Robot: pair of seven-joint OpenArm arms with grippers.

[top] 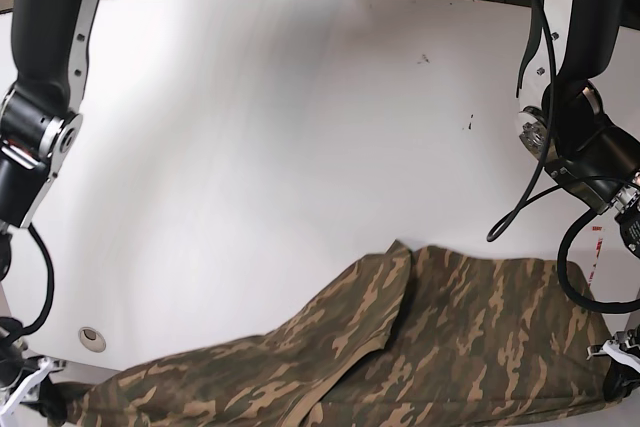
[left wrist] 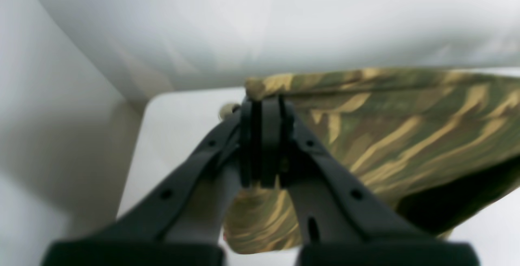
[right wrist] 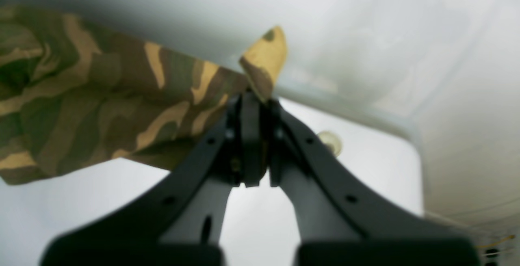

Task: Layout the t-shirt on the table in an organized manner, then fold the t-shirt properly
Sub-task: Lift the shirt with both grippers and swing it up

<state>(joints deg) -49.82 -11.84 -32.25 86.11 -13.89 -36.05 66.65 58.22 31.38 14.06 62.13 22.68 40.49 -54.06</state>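
The camouflage t-shirt (top: pixel 400 347) stretches in a long band along the near edge of the white table (top: pixel 280 127), held by one corner at each end and sagging between them. A raised fold of cloth peaks near the middle of the band, on the side away from the table's edge.

In the left wrist view, the left gripper (left wrist: pixel 263 107) has its black fingers (left wrist: pixel 248 144) pressed together on the shirt's hemmed corner; the hem runs off sideways from the fingertips and the rest of the cloth hangs below them, clear of the table's rounded corner. In the right wrist view, the right gripper (right wrist: pixel 254 101) is likewise clamped on the opposite corner of the shirt, with a small tan-and-brown tip of fabric poking up past the fingertips (right wrist: pixel 243 136) and the body of the shirt trailing off to one side, above the tabletop. A round grommet hole (right wrist: pixel 330 142) sits in the table just beyond those fingers.

In the base view, both arms reach from the far side of the table out to its near corners, the right arm (top: pixel 45 77) on one side and the left arm (top: pixel 580 97) on the other, their wrists held well above the tabletop. Small dark specks (top: pixel 467 125) mark the table's open surface beyond the shirt.
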